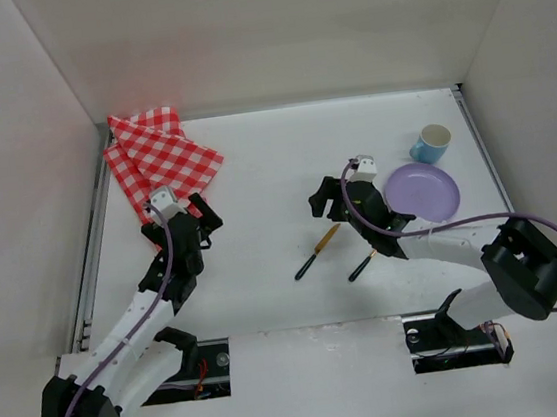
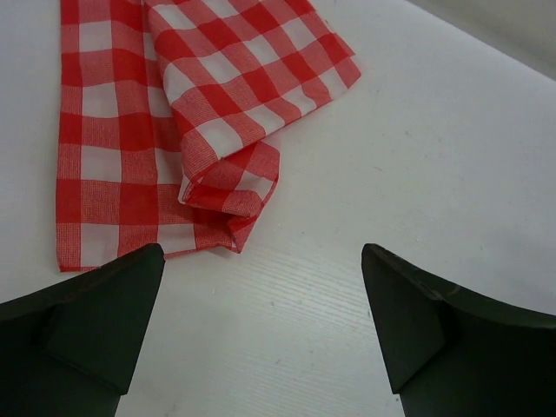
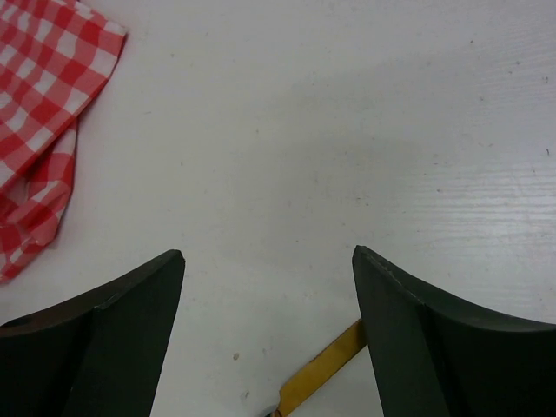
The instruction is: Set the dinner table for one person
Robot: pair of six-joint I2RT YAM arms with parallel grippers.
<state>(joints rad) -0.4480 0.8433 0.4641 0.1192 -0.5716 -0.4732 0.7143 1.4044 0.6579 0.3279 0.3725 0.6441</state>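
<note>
The dinner table (image 1: 273,159) is a large flat white surface. A red-and-white checked cloth (image 1: 157,160) lies crumpled at its far left; it fills the upper left of the left wrist view (image 2: 174,104). My left gripper (image 1: 177,220) is open and empty just short of the cloth's near corner, and its jaws (image 2: 262,252) frame bare table. A purple plate (image 1: 422,192) and a blue cup (image 1: 431,143) sit at the right. Two yellow utensils with black handles (image 1: 317,252) (image 1: 363,266) lie near the middle. My right gripper (image 1: 337,195) is open and empty above the first one's yellow end (image 3: 321,373).
White walls enclose the table at the back and on both sides. A metal rail (image 1: 88,260) runs along the left edge. The cloth's corner also shows at the far left of the right wrist view (image 3: 43,113).
</note>
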